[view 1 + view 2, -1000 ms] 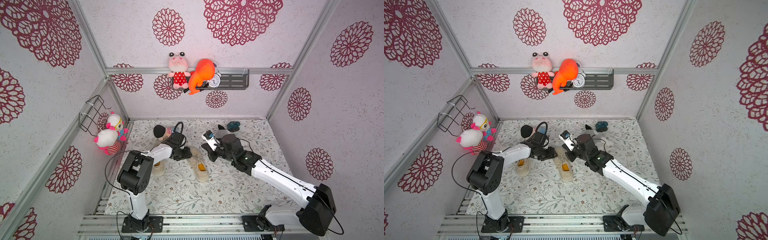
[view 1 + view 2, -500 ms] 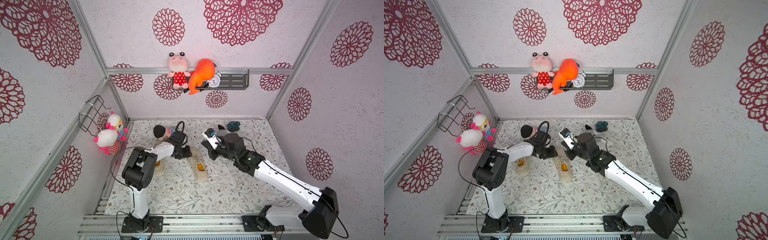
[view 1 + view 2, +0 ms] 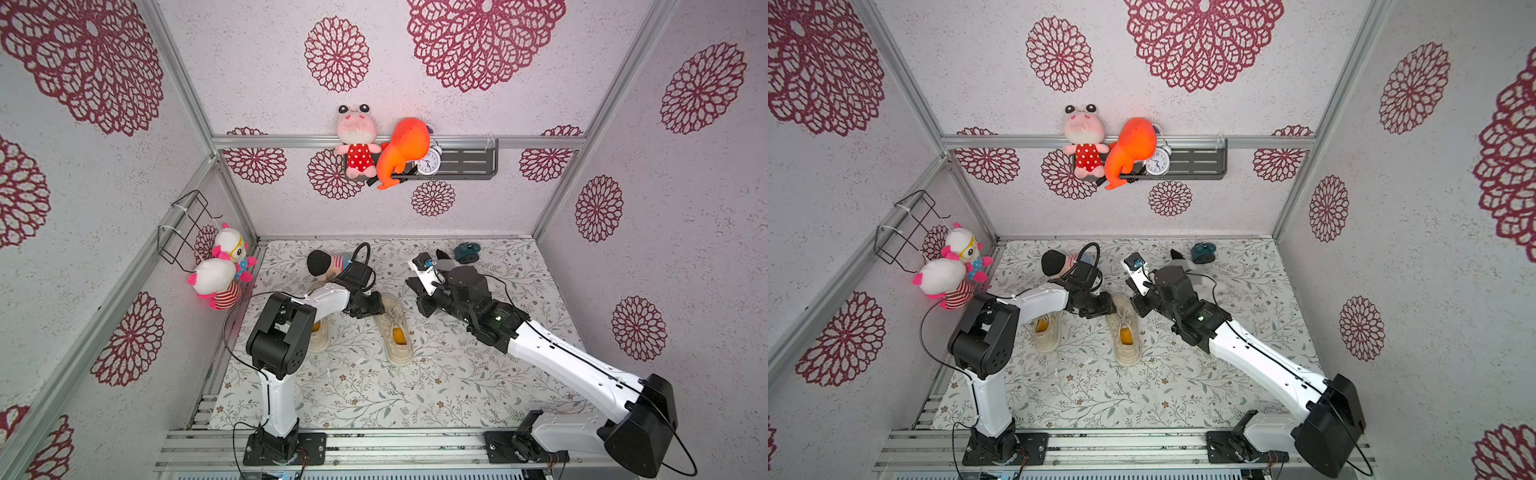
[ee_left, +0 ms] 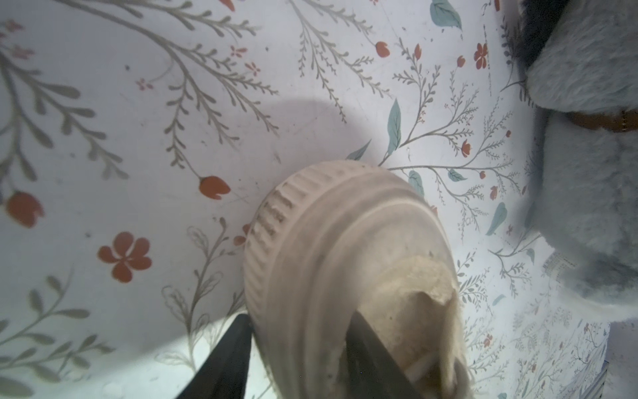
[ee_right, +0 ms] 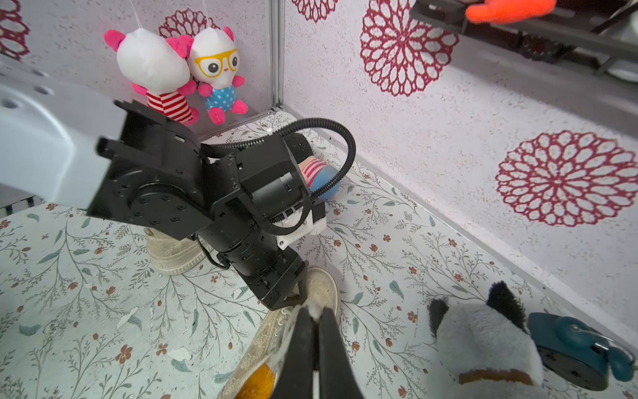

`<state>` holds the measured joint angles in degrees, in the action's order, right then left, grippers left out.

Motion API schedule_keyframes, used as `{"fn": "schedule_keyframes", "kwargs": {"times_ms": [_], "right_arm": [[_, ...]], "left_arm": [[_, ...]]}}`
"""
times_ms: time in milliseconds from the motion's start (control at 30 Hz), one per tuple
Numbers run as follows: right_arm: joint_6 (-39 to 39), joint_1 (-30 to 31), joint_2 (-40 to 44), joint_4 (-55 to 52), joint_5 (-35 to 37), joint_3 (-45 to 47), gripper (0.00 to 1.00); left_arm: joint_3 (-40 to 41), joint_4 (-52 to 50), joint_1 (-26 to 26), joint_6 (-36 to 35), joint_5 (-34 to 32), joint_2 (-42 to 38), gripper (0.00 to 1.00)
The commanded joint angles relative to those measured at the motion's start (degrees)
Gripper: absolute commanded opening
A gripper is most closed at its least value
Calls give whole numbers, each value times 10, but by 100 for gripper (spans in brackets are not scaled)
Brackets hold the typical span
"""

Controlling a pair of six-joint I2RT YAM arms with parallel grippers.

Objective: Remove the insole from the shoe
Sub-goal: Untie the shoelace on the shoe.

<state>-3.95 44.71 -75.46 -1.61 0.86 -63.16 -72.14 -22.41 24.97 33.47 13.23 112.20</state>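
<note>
Left wrist view: left gripper [image 4: 300,314] half-open, clamped on the toe of the shoe [image 4: 310,224] mid-mat [image 3: 353,395], right gripper [image 5: 312,309] out of this view, pinched shut high above the mat; orange insole [image 5: 257,381] inside looks thin and floppy, so I'd grab its heel edge.

No legible text, brand or label in any view.

Alarm clock [image 3: 428,163] on the wall shelf [image 3: 471,167]: white dial with dark numerals round the rim. They are too small to read in both top views.

Shoe [image 4: 338,241], left wrist view: the toe rim shows moulded ribs only, and no lettering can be made out.

Small blue device [image 5: 573,349] at the far edge of the bench [image 5: 86,311], right wrist view: no marking readable.
</note>
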Motion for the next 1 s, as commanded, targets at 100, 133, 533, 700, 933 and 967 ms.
{"fn": "schedule_keyframes", "kwargs": {"times_ms": [100,133,533,700,933,967], "right_arm": [[93,-44,-76,8,2,-22,0],[103,-54,-98,-5,-2,-35,0],[175,-116,-310,-161,48,-170,0],[166,-122,-323,-248,44,-228,37],[148,-138,-180,-338,12,-177,82],[138,-138,-159,-342,-16,-164,80]], "left_arm": [[9,18,-1,3,-27,-48,49],[11,20,0,5,-27,-51,49],[42,40,0,17,-17,-77,51],[48,44,0,18,-2,-73,56],[45,50,-1,20,6,-58,58],[44,51,-2,21,8,-56,57]]}}
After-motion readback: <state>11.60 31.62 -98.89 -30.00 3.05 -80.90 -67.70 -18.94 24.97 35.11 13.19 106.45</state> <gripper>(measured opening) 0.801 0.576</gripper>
